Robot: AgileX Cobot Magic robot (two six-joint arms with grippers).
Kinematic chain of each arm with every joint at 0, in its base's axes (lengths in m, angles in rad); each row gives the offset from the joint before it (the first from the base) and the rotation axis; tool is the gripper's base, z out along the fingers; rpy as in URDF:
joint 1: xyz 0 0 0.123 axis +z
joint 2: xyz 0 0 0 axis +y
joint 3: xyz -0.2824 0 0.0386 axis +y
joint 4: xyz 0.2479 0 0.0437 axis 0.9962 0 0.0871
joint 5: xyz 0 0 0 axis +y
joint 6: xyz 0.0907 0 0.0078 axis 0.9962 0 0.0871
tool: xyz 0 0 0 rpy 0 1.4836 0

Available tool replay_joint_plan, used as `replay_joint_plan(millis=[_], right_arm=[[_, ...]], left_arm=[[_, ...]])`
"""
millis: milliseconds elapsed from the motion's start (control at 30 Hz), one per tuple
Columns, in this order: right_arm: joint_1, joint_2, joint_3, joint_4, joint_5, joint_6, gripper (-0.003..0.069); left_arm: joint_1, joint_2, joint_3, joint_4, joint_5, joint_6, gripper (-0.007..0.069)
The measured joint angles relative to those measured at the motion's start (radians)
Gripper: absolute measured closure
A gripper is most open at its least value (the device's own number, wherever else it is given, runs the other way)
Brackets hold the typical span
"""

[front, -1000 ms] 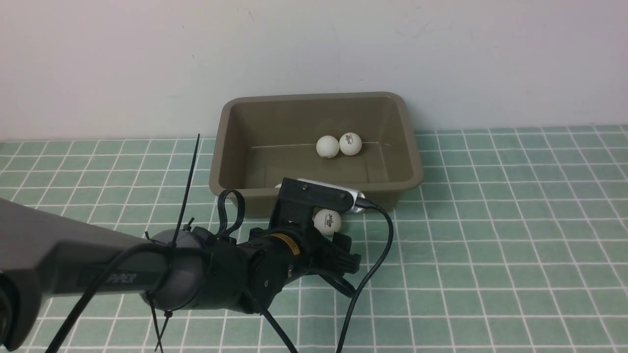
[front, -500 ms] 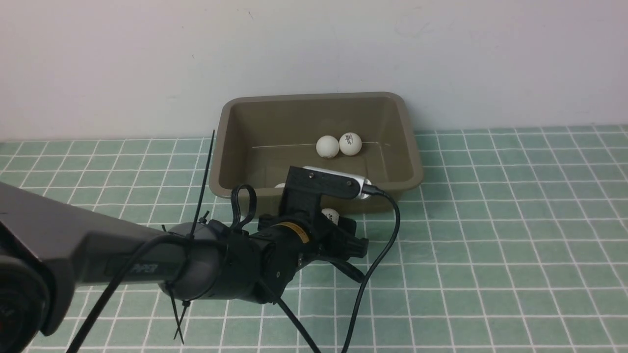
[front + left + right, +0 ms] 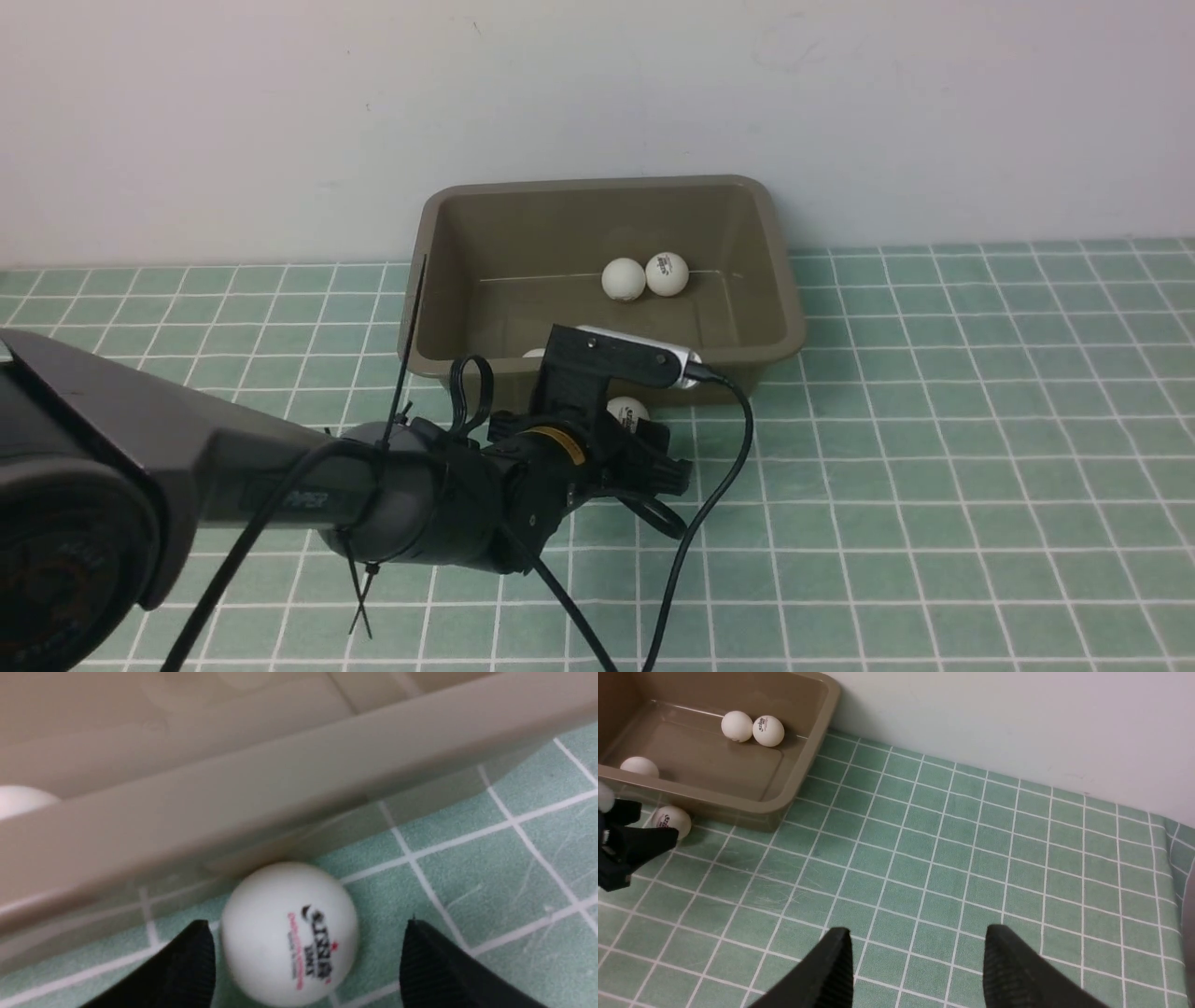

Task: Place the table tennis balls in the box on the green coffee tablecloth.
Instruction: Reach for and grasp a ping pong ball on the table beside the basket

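I've got L gripper [image 3: 308, 924] low on the green coffee tablecloth [image 3: 934, 420], jaws open & straddling one ball [image 3: 627, 408], not pinched yet. That ball sits just outside the box [image 3: 579, 224], at its 6 o'clock wall. Three more inside: touching pair [image 3: 624, 279] mid-floor, single [image 3: 534, 354] at 7. R gripper [image 3: 917, 932] over cloth at 4 o'clock, jaws apart, empty.

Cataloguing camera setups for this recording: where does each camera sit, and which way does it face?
Front: between the arms, facing forward over the tablecloth to the box at the wall; the left arm shows.
Left wrist: on that wrist, close above the loose ball beside the box; the open left pincer straddles it.
Right wrist: on that wrist, looking across the tablecloth toward the box; the open right pincer shows.
Shared: all three show the loose ball.
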Motion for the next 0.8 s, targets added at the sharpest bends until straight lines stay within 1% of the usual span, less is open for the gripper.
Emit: replay_joint_plan(millis=[133,800], right_arm=[[0.0,0.0,0.0,0.0,0.0,0.0,0.0303],[0.0,0.0,0.0,-0.007,-0.007,-0.001,0.0303]], left_arm=[[0.0,0.012,-0.016,0.017,-0.006,0.001,0.0146],[0.0,0.061,-0.045,0.02,-0.022,0.036,0.0146]])
